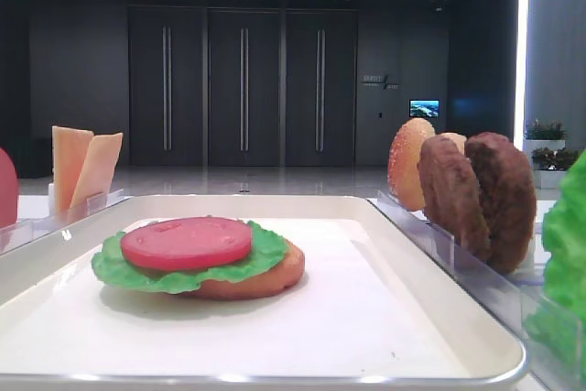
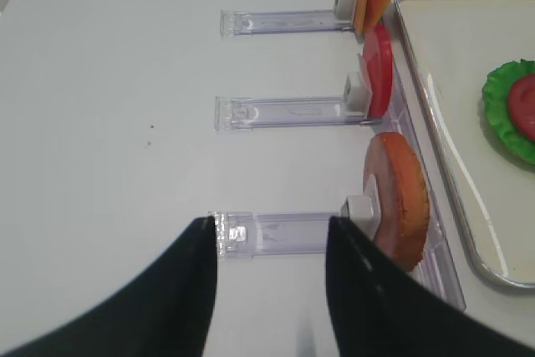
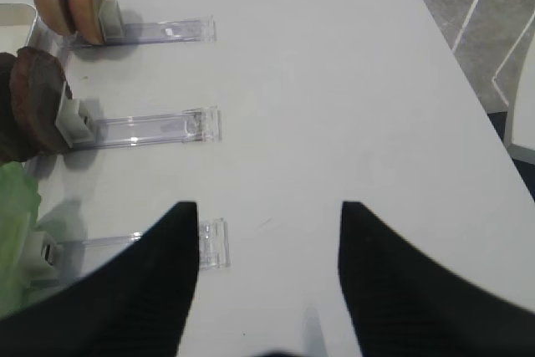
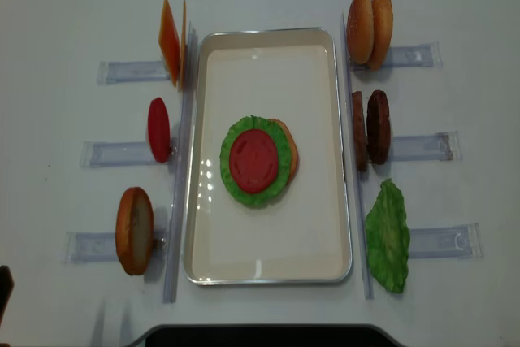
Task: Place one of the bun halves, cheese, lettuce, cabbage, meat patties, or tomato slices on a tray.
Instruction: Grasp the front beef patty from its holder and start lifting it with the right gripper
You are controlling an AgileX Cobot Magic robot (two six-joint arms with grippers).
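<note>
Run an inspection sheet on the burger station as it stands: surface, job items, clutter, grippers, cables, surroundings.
Surface: white table, bare apart from the racks and the tray.
Job's things: tray holds a bun half under lettuce and a tomato slice. Cheese, a spare tomato slice and a bun stand in the left racks; two buns, meat patties and a second lettuce leaf in the right.
Clutter: nothing seen.
Grippers: left gripper and right gripper open, empty, over the table.
Cables: nothing seen.
Surroundings: dark hall with tall doors.
</note>
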